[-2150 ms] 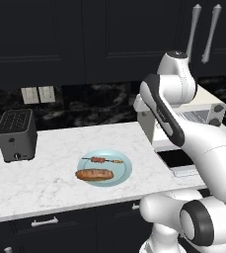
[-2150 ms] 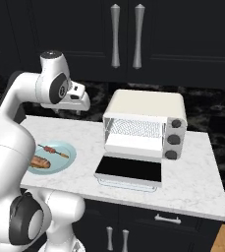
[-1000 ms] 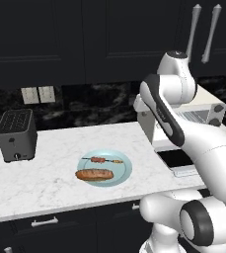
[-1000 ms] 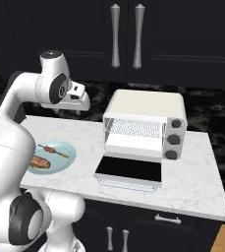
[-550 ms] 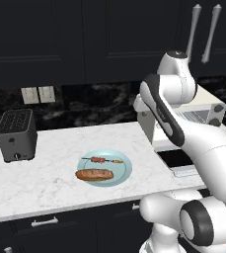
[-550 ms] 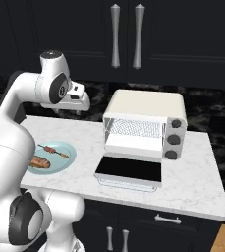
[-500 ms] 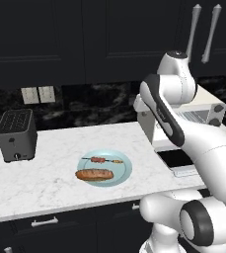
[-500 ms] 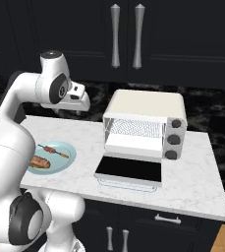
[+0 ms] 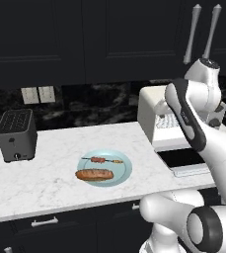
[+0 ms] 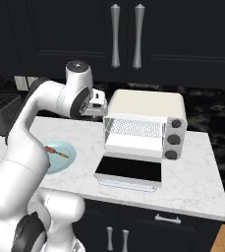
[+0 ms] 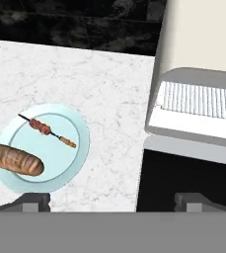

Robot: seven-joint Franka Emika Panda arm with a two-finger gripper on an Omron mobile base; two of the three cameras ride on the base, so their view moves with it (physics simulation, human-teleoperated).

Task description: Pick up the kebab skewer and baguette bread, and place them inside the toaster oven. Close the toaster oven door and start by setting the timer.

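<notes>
On a pale blue plate on the marble counter lie the kebab skewer at the back and the baguette bread at the front. The hand view looks down on the skewer and the baguette at its left. To the plate's right stands the cream toaster oven with its wire rack showing. The toaster oven door lies folded down flat, dark glass up. My gripper hangs high above the counter between plate and oven. It is open and empty, with fingertips wide apart.
A small dark grey slot toaster stands at the counter's far left, under wall outlets. Dark cabinets with silver handles hang above the oven. Bare marble lies between plate and oven.
</notes>
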